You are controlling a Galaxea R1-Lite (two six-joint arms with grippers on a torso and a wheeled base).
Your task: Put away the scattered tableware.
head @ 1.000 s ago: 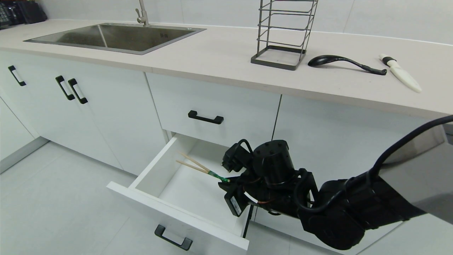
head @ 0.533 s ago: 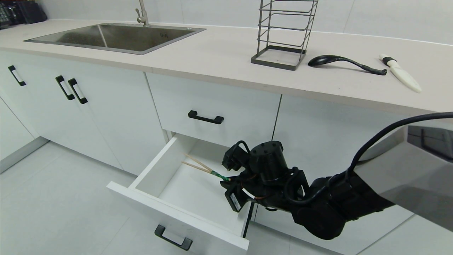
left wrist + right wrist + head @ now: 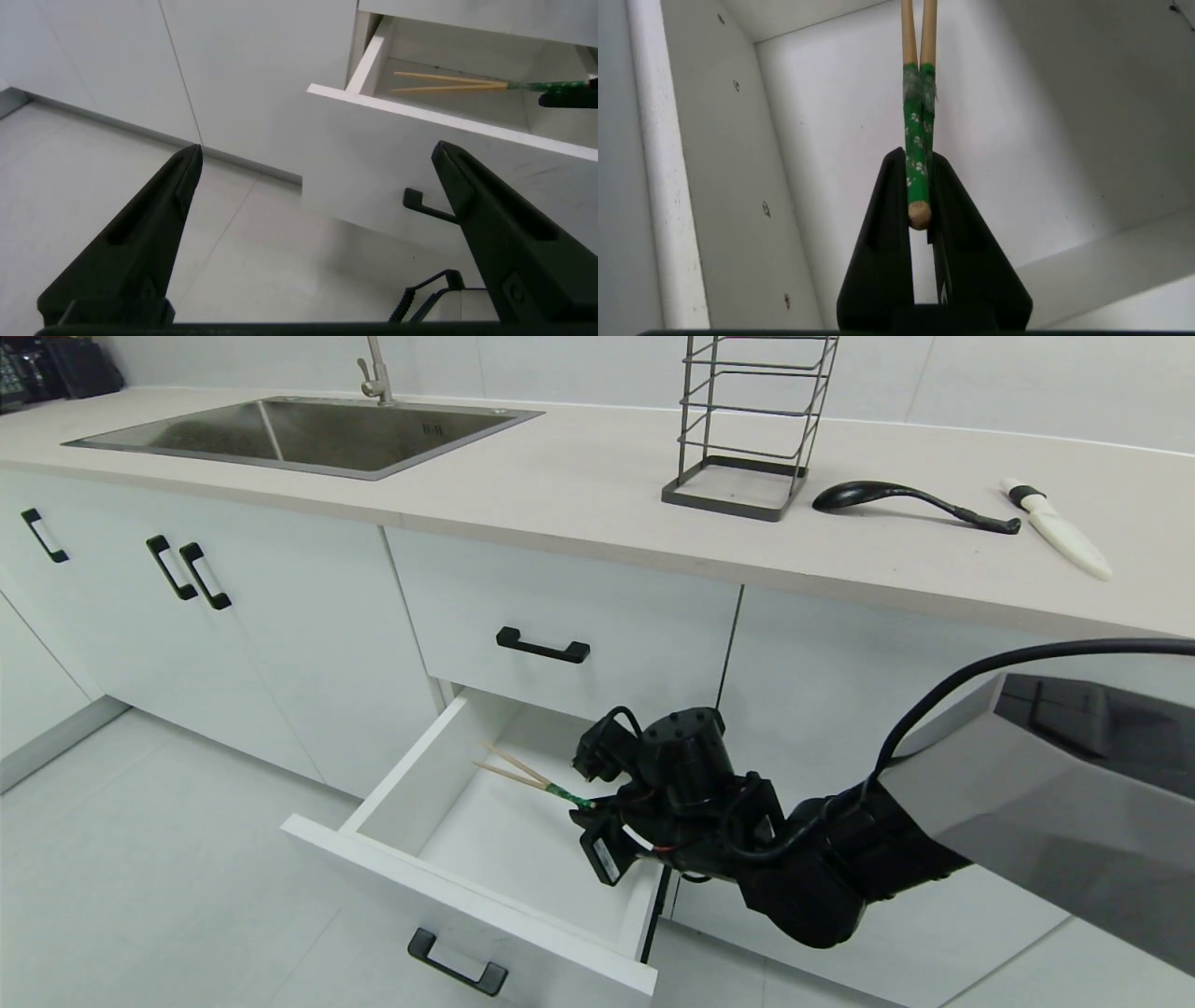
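The chopsticks (image 3: 541, 785) are held by their green ends in the clenched right end effector (image 3: 585, 805), above the open drawer (image 3: 411, 765). Pinched so near the tip, they could pivot and be dropped askew.

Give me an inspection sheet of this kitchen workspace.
Surface: pale countertop, with a sink set into it.
Job's things: chopsticks held over the open drawer; black ladle and white knife lying on the countertop, apart.
Clutter: wire rack upright beside the ladle.
Grippers: right gripper shut on the chopsticks' green ends; left gripper open, well back from the drawer front.
Cables: black cable arcing along the right arm.
Surroundings: white cabinets with black handles, tiled floor.
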